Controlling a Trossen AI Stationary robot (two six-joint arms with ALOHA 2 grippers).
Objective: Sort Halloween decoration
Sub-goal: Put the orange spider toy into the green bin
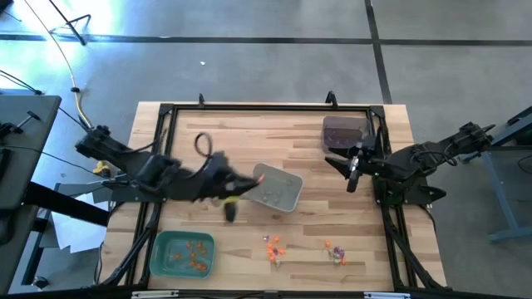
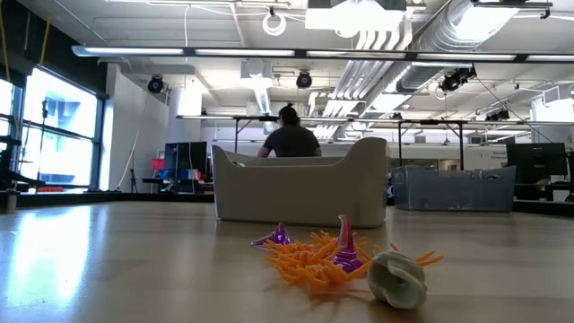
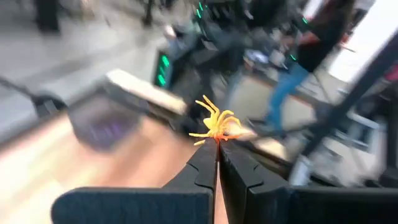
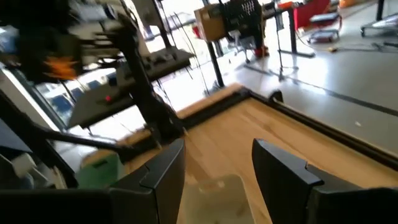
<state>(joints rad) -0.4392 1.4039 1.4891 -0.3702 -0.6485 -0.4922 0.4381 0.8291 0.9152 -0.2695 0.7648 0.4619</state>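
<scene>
High view, left arm: we see it reach across the table [image 1: 332, 224] toward the middle, its left gripper [image 1: 249, 182] at the near-left edge of the grey tray [image 1: 278, 191]; the arm is blurred here, and from above we cannot make out what the fingers hold.
High view, right arm: it waits at the table's right side, right gripper [image 1: 352, 170] just beside the dark tray [image 1: 342, 133] in the far right corner.
High view, trinkets: orange pieces lie in the green tray [image 1: 181, 253] at the front left; a small orange cluster [image 1: 274, 247] and a purple-and-orange cluster [image 1: 335, 251] lie on the bare wood near the front edge, well apart from the trays.
Low view, pile: close to the camera we find orange spiders [image 2: 309, 256] tangled with purple hats [image 2: 346, 253], and a pale whitish skull-like trinket [image 2: 397, 279] touching the pile's right side.
Low view, background: the grey tray stands behind the pile; a person [image 2: 290, 135] sits in the room beyond.
Left wrist view, grip: our fingers are pressed together, pinching an orange spider [image 3: 214, 124] at their tips, lifted above the wood.
Right wrist view, grip: the two fingers [image 4: 165, 168] stand wide apart with nothing between them, over the wood and a pale tray below.
</scene>
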